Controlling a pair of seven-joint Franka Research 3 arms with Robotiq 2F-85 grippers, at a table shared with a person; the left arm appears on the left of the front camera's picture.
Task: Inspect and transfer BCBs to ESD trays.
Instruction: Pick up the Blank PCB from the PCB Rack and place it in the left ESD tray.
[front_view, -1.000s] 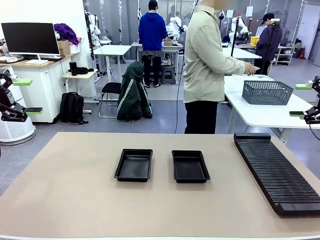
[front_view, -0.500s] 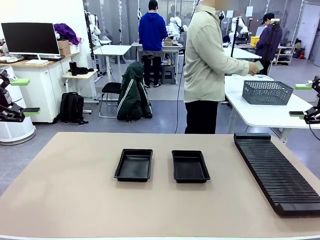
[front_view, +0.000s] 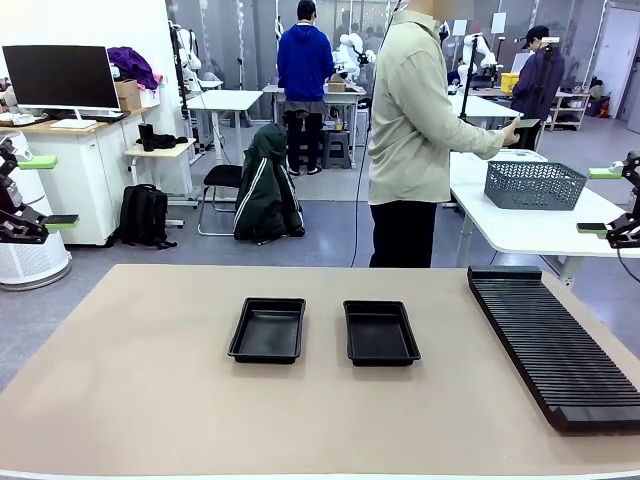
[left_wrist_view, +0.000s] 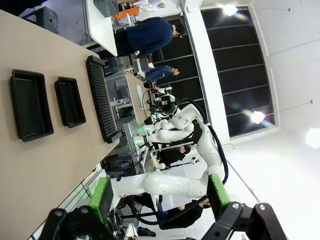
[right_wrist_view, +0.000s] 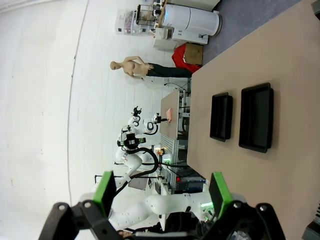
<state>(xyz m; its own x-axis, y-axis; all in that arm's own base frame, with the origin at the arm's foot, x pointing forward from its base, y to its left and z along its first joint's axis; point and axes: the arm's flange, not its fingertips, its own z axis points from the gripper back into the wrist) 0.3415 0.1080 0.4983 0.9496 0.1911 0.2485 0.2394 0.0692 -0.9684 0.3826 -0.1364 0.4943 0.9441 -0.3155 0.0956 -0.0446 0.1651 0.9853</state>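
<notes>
Two empty black ESD trays lie side by side mid-table, the left tray (front_view: 267, 330) and the right tray (front_view: 380, 333). A person stands beyond the far edge, turned to the right, and holds a thin flat BCB (front_view: 526, 123) in one hand above a white side table. My left gripper (front_view: 52, 191) hangs open off the table's far left. My right gripper (front_view: 599, 200) hangs open off the far right. In the left wrist view the open left gripper (left_wrist_view: 160, 197) is far from the trays (left_wrist_view: 31, 104). In the right wrist view the open right gripper (right_wrist_view: 162, 192) is also far from the trays (right_wrist_view: 256, 117).
A long ribbed black rack (front_view: 555, 345) lies along the table's right side. A grey mesh basket (front_view: 535, 184) stands on the white side table behind. Chairs, a backpack and desks stand farther back.
The person's hand has stayed at about the same height with the board, near the basket. Both grippers have stayed open and almost still.
</notes>
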